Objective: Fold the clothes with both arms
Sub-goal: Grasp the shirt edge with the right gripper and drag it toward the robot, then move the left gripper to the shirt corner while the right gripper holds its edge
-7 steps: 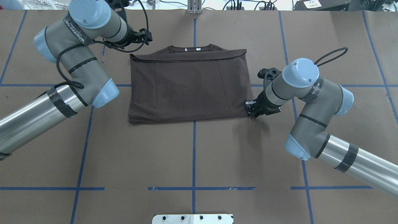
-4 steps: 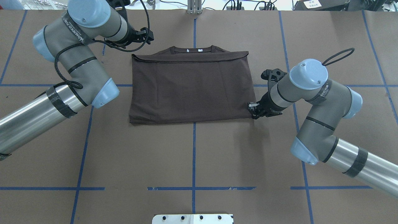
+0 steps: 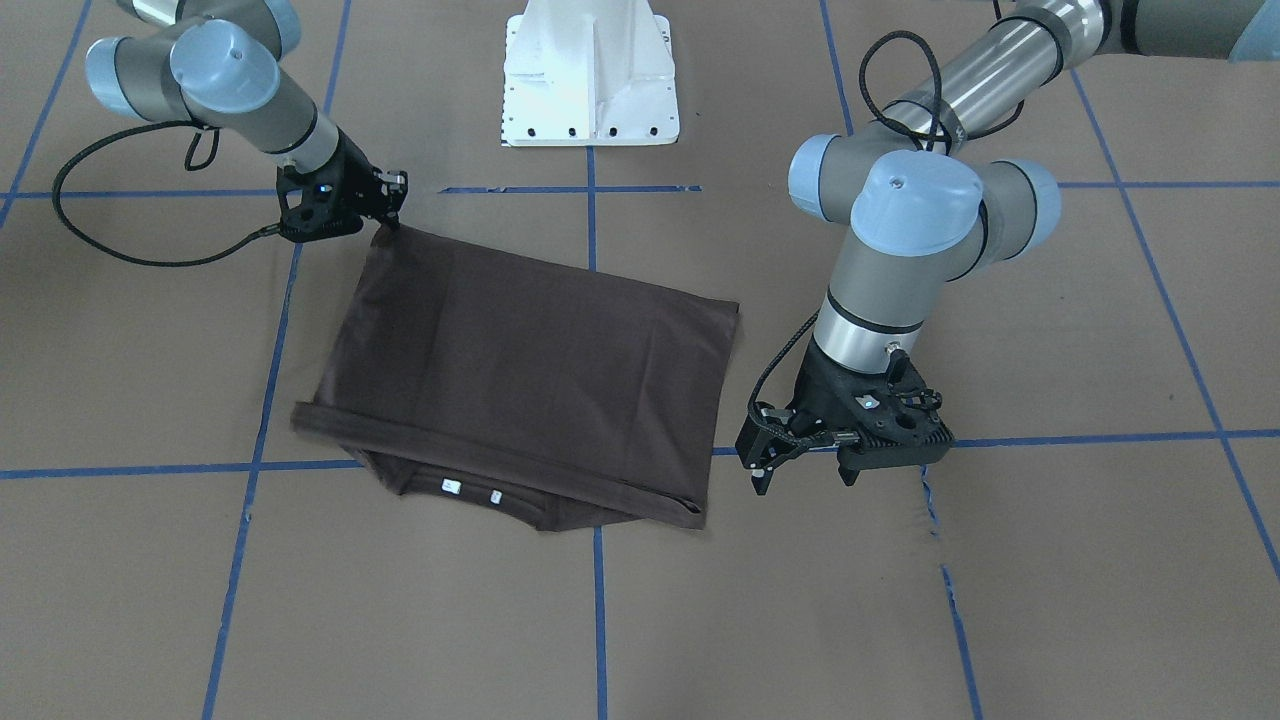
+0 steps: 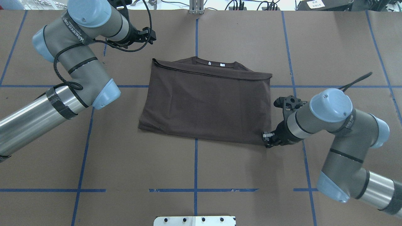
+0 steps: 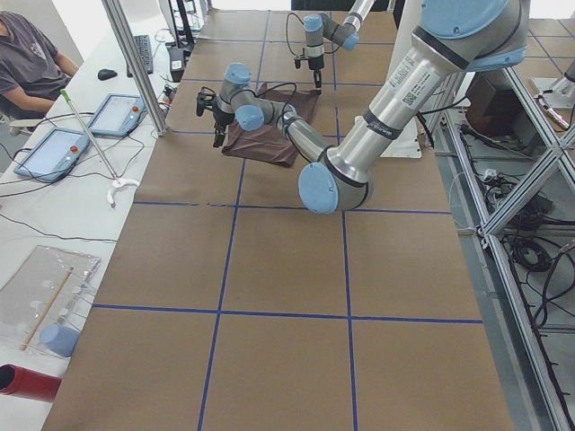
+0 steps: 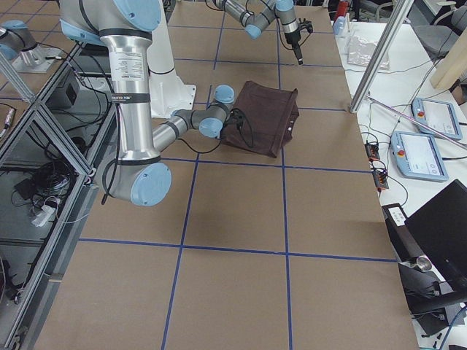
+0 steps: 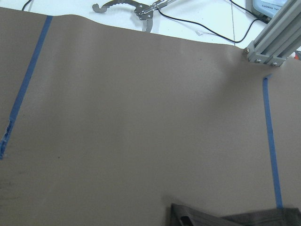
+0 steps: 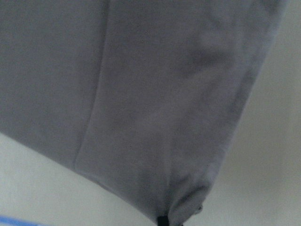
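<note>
The dark brown T-shirt point(image 4: 207, 103) lies folded into a skewed rectangle, its collar point(image 4: 215, 63) peeking out at the far edge. My right gripper point(image 4: 267, 140) is shut on the shirt's near right corner, which shows in the front-facing view as a pinched, slightly lifted tip under the right gripper point(image 3: 388, 212). In the right wrist view the shirt fabric point(image 8: 155, 94) fills most of the frame and gathers at the bottom. My left gripper point(image 3: 802, 470) hangs open and holds nothing, a short way out from the collar-end corner. The overhead view shows the left gripper point(image 4: 150, 34) beyond the far left corner.
Blue tape lines point(image 4: 195, 169) cross the brown table cover. The white pedestal base point(image 3: 590, 75) stands at the robot's edge. An aluminium post point(image 7: 273, 42) and cables sit at the far edge. A seated person point(image 5: 31, 54) and tablets point(image 5: 112, 115) are off the table's far side.
The right gripper has pulled its corner to the right and toward the robot. The whole shirt slid and turned with it. The left arm barely moved.
</note>
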### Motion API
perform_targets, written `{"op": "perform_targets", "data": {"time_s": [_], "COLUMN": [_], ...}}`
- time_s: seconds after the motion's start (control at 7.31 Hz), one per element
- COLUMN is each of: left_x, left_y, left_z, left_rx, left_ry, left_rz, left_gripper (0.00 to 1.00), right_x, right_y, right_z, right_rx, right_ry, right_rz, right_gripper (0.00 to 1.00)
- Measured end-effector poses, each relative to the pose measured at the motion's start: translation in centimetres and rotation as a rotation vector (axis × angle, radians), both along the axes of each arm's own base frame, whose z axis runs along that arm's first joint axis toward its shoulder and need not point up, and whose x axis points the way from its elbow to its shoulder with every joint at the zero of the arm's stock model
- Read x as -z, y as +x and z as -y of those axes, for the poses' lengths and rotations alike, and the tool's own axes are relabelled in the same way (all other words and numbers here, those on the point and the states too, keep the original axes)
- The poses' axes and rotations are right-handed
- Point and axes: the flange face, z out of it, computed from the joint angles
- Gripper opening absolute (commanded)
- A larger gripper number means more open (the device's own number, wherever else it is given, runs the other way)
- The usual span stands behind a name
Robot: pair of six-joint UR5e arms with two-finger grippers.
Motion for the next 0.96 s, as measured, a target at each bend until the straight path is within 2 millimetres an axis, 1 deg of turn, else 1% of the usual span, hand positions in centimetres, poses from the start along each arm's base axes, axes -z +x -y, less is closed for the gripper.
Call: {"op": "perform_targets", "data": {"time_s": [0.14, 0.27, 0.41, 0.55, 0.68, 0.82, 0.96], "left_x": [0.0, 0.0, 0.0, -0.3, -1.0, -1.9, -2.3], "left_y": [0.1, 0.2, 0.3, 1.0, 2.0, 3.1, 4.6], "left_z": [-0.1, -0.2, -0.3, -1.0, -3.1, -6.9, -11.6], "left_rx": [-0.001, -0.003, -0.006, -0.025, -0.064, -0.095, -0.096], "left_ry": [0.0, 0.0, 0.0, -0.007, -0.025, -0.07, -0.162], "left_rz": [-0.001, -0.001, -0.001, -0.005, -0.021, -0.059, -0.116], "left_gripper": [1.0, 1.0, 1.0, 1.0, 1.0, 1.0, 1.0], "right_x": [0.9, 2.2, 3.4, 4.7, 5.9, 7.2, 8.2], "right_y": [0.4, 0.2, -0.1, 0.2, 0.9, 2.0, 3.6], "right_z": [-5.0, -9.5, -12.5, -13.2, -11.7, -8.6, -4.7], "right_rx": [0.07, 0.125, 0.146, 0.126, 0.073, -0.003, -0.095], "right_ry": [-0.036, -0.088, -0.13, -0.148, -0.15, -0.142, -0.13], "right_rz": [0.008, 0.009, 0.009, 0.021, 0.047, 0.079, 0.109], "right_gripper": [0.43, 0.99, 1.0, 1.0, 1.0, 1.0, 1.0]}}
